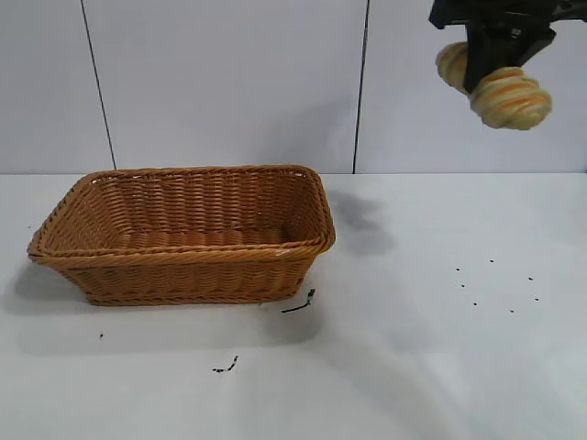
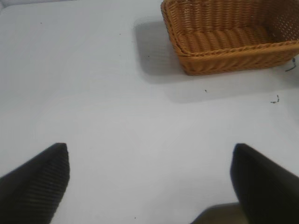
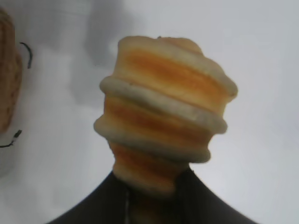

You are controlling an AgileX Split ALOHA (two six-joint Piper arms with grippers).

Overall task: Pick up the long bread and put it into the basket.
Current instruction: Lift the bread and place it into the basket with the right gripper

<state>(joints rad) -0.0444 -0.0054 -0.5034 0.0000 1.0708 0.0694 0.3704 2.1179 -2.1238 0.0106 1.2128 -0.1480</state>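
One empty basket [image 1: 183, 234]

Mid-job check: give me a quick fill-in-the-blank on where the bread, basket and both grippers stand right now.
1. The bread is held by the ____ gripper.
2. The basket holds ____.
3. The bread hangs in the air, to the ____ of the basket in the exterior view.
4. The left gripper hovers over the table with its fingers ____.

Missing words: right; nothing; right; open
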